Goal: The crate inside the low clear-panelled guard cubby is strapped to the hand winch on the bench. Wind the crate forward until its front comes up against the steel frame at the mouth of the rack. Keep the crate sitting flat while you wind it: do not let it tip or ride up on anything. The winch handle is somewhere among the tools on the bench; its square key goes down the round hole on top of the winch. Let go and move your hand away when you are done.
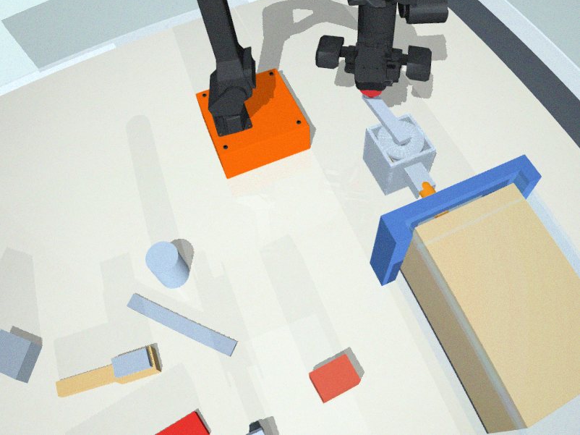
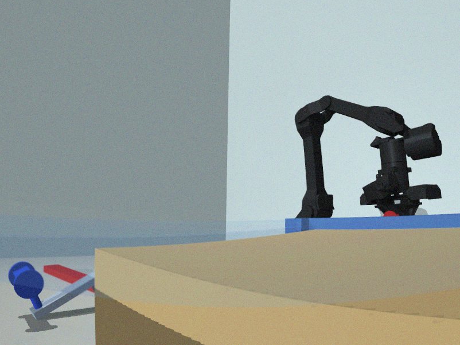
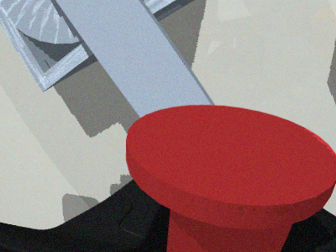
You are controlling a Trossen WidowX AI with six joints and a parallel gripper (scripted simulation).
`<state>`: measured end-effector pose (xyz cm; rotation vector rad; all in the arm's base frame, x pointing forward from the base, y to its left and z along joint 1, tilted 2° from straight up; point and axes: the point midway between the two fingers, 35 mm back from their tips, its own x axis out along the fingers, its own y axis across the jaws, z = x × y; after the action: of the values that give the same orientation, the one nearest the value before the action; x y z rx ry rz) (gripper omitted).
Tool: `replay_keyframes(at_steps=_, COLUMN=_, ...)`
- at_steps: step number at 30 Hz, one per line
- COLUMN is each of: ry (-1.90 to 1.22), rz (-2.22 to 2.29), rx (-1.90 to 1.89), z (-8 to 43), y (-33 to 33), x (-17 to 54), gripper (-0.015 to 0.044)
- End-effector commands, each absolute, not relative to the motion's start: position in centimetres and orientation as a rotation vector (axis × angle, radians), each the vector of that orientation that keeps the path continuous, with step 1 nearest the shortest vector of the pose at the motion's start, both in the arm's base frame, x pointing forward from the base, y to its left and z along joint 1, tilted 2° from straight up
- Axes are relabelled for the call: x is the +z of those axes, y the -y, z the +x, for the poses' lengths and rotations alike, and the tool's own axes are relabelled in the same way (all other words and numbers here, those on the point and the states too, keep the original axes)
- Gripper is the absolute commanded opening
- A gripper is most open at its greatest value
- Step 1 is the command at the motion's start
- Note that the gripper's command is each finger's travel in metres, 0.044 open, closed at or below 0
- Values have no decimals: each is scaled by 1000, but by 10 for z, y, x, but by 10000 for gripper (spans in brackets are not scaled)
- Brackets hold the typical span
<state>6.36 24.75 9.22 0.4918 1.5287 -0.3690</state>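
My gripper (image 1: 371,88) (image 2: 397,209) (image 3: 230,235) is shut on the red knob (image 1: 371,93) (image 2: 390,213) (image 3: 231,155) of the winch handle. The handle's grey arm (image 1: 385,116) (image 3: 126,46) runs from the knob to the top centre of the winch (image 1: 378,163) (image 3: 65,65); its key end is hidden. An orange strap (image 1: 426,189) leads from the winch towards the crate. The tan crate (image 1: 513,280) (image 2: 230,276) looks flat, its front close behind the blue frame (image 1: 454,190) (image 2: 368,223). Whether they touch I cannot tell.
The arm's orange base (image 1: 265,129) stands left of the winch. A grey cylinder (image 1: 166,260), grey bar (image 1: 182,323), wooden-handled tool (image 1: 87,381), grey block (image 1: 14,355) and red block (image 1: 334,378) lie farther off. A blue-knobbed crank (image 2: 28,283) lies beside a red bar (image 2: 63,272).
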Motion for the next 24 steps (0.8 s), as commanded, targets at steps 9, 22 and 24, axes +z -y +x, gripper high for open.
replay_keyframes(at_steps=9, ry=-1517, rz=478, rx=-392, z=78, y=-209, x=90, gripper=0)
replay_keyframes(at_steps=22, ry=-1516, rz=477, rx=-393, z=91, y=-192, x=90, gripper=0)
replay_keyframes(at_steps=24, ry=-1515, rz=477, rx=-393, z=93, y=-190, x=90, gripper=0)
